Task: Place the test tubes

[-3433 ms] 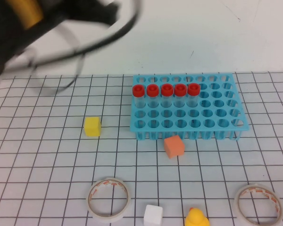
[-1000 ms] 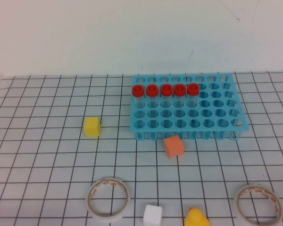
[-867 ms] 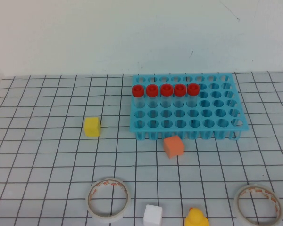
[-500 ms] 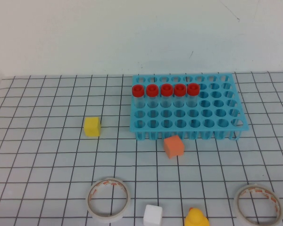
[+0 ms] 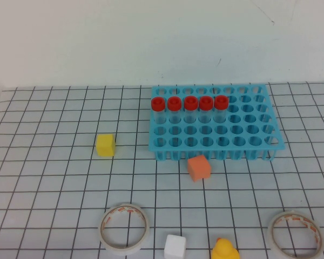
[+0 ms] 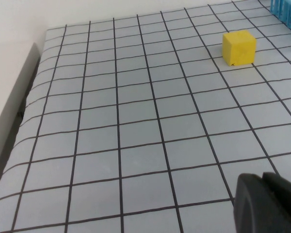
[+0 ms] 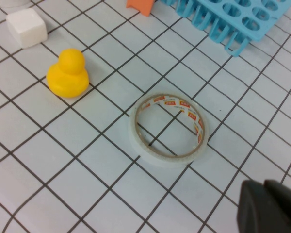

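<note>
A blue test tube rack [image 5: 216,123] stands on the gridded table at the back centre. Several red-capped test tubes [image 5: 190,103] stand upright in a row in its second row from the back. Neither arm shows in the high view. My left gripper [image 6: 263,180] is shut and holds nothing; it hovers low over the gridded mat near the table's left side, with the yellow cube [image 6: 238,47] ahead of it. My right gripper [image 7: 264,188] is shut and empty, low over the mat beside a tape roll [image 7: 169,128], with the rack's corner [image 7: 233,19] beyond.
A yellow cube [image 5: 105,145] lies left of the rack and an orange cube [image 5: 198,167] just in front of it. Along the near edge are a tape roll [image 5: 124,227], a white cube [image 5: 175,246], a yellow duck [image 5: 224,250] and a second tape roll [image 5: 294,233].
The dark arm that blurred across the upper left of the high view in the oldest frame has left that view. Over the last second nothing has moved.
</note>
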{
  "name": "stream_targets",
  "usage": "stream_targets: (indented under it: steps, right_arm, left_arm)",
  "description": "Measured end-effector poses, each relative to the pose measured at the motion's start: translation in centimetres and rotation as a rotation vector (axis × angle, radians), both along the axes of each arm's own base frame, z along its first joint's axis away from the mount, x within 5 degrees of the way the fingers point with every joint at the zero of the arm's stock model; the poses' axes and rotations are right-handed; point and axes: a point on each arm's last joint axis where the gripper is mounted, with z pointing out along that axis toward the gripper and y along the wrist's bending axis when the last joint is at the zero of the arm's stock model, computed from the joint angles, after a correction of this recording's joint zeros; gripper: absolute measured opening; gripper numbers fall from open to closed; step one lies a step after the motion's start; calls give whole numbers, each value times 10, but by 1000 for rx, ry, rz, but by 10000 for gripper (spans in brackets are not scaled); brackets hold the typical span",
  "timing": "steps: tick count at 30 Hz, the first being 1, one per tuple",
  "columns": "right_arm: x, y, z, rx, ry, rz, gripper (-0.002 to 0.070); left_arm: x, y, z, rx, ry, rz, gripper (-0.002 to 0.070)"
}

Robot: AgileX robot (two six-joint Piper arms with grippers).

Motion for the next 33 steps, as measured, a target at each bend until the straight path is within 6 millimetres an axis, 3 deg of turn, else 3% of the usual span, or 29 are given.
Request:
stream_targets:
  steps: [9, 14, 25, 30, 33]
  right_arm:
    - [1, 0, 0, -7, -15, -8, 0]
    - [7, 1, -5, -12, -152, -55, 0]
    - [2, -15, -72, 165, -321, -458, 0]
    - [1, -17, -106, 155, -278, -505, 0]
    - [1, -18, -106, 149, -286, -506, 0]
  left_arm:
    - [0, 0, 0, 0, 0, 0, -1]
    - [0, 0, 0, -10, 1, 3, -1]
    - [0, 0, 0, -12, -1, 3, -1]
    - [0, 0, 0, -12, -1, 3, -1]
    - [0, 0, 0, -12, -1, 3, -1]
